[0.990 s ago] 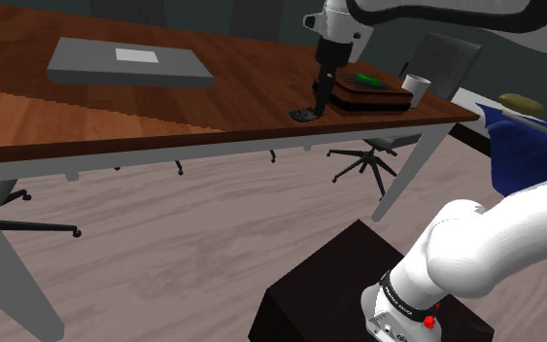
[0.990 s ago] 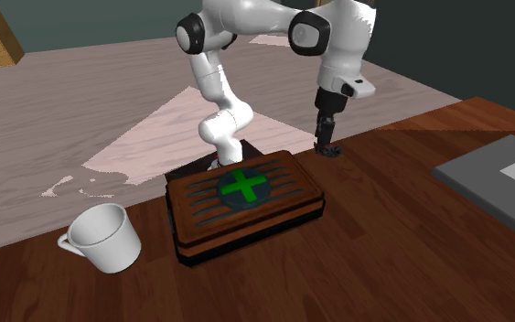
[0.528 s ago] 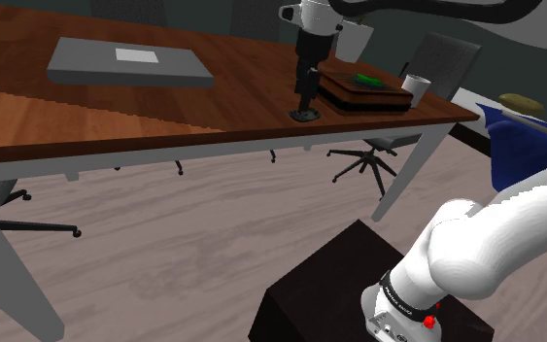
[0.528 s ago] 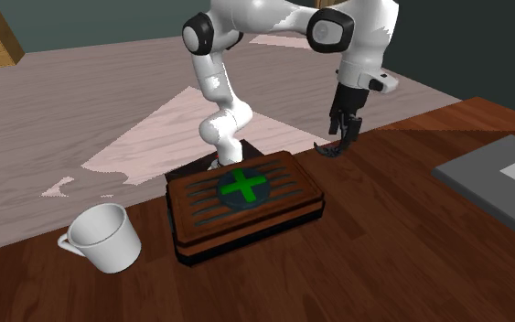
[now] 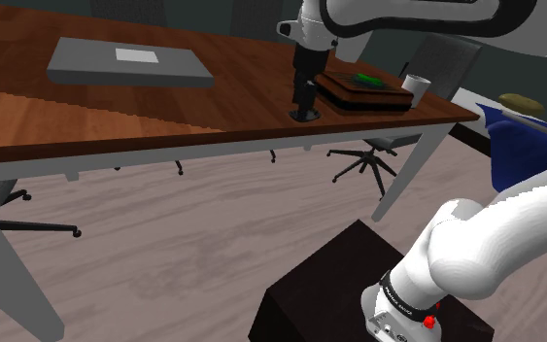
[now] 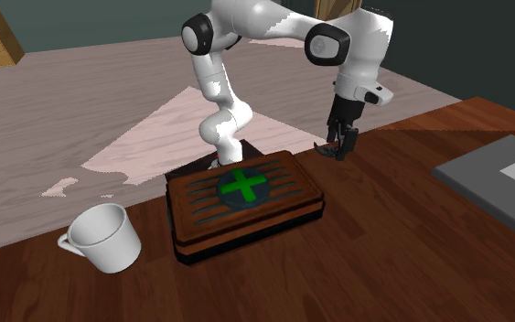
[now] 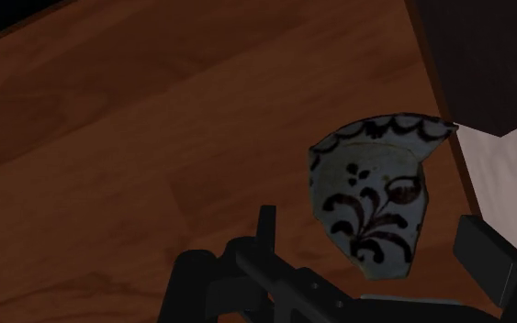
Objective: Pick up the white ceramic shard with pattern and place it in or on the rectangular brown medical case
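Hovering: end effector [image 6: 339, 150] is straddling the patterned white shard [image 7: 376, 197], fingers apart, clasping nothing | wrist is standing upright now, tilted half a second ago | shard is lying unmoved at the surface [image 7: 109, 165] edge, near the brown case [image 6: 246, 197] | grasp is likely coming next.

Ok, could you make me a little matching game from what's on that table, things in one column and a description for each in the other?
Things:
1. shard
2. brown case
3. mug
4. flat grey box

Descriptions:
A. green cross on its lid
B. plain white, with a handle
C. whitish, with a dark leafy pattern
D. white rectangle on top

Pairs: 1-C, 2-A, 3-B, 4-D
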{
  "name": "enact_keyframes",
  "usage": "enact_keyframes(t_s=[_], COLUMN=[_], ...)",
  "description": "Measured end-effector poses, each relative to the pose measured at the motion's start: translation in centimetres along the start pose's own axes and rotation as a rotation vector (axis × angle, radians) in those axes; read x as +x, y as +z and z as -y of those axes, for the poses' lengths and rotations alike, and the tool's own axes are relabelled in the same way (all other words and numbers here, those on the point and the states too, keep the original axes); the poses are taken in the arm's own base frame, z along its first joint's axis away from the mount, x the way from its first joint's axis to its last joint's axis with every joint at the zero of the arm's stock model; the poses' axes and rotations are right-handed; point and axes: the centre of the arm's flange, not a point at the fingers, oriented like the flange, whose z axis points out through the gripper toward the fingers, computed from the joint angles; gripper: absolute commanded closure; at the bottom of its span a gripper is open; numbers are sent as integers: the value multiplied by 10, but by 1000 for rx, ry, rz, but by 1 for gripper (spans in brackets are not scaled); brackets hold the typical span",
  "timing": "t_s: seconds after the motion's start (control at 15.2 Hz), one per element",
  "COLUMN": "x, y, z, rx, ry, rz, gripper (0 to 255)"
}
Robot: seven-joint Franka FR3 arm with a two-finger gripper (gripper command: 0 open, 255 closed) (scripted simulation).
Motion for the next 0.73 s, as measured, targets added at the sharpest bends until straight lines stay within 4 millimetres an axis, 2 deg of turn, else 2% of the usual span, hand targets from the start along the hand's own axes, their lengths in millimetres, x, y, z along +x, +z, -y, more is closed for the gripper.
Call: enact_keyframes(t_s=[0.2, 0.26, 0.73], x=[0, 0, 0], y=[0, 0, -2], z=[0, 0, 0], rx=[0, 0, -3], ry=[0, 0, 0], rz=[0, 0, -4], gripper=[0, 255, 255])
